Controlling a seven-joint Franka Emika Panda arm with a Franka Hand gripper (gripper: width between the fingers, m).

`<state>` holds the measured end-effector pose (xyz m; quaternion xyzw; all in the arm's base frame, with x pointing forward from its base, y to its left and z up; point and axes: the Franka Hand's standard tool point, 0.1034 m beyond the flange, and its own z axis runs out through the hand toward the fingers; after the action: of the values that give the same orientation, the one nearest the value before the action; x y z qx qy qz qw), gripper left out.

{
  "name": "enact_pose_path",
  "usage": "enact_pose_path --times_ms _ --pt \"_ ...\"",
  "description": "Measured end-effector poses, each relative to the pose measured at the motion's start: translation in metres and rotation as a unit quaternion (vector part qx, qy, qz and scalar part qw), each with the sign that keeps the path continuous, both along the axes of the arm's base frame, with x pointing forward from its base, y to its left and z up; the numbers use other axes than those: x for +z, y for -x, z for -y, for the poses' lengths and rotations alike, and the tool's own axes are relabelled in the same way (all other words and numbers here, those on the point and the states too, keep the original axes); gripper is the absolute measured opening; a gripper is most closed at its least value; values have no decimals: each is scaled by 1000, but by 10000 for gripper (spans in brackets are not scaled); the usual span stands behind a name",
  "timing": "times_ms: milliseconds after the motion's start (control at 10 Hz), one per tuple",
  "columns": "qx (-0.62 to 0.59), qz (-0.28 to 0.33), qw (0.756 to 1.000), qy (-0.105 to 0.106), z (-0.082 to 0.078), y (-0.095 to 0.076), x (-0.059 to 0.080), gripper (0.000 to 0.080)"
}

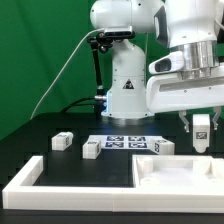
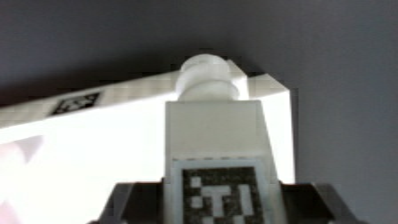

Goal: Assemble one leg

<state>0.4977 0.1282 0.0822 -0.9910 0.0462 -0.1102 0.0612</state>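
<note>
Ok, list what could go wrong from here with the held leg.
1. The tip of the leg sits at a corner of the panel in the wrist view; lowered off target, it could catch the edge.
2. The gripper holds only the tagged end, so contact at the tip might tilt it.
3. A loose leg lies beside the panel and could get knocked.

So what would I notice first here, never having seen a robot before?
Probably the big white arm towering over the black table, its gripper shut on a leg held upright by a corner of the large white panel on the exterior view's right. Then the three loose legs lying around the marker board.
</note>
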Motion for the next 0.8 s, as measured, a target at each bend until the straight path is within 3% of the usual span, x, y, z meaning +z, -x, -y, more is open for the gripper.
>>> enact_pose_path --times_ms 100,300,500,600,800 --pt "15 16 1000 7 -2 -4 4 289" --pt "51 127 991 13 -17 -23 24 289" --pt "59 172 983 21 -18 -28 26 289" --pt "64 144 987 24 -18 -23 17 289" --pt "70 145 987 27 -16 -25 17 289"
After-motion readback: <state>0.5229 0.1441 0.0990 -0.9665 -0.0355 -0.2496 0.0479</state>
